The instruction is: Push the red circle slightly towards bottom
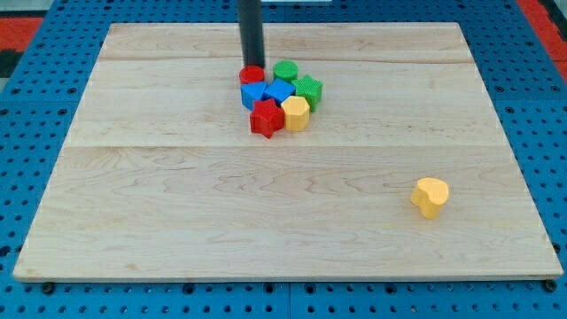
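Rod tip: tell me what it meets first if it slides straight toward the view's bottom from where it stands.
My tip sits at the top edge of the red circle, seemingly touching it, so that block comes first. Directly below lie a blue block and the red star, packed close; depth is hard to judge.

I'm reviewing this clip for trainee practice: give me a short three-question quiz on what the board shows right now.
1. True or false: my tip stands at the red circle, on its top side in the view.
2. Which block lies apart from the cluster? A) green star B) yellow heart C) red star
3. Which colour is the block directly below the red circle in the view?

Key: 1 true; 2 B; 3 blue, the blue block.
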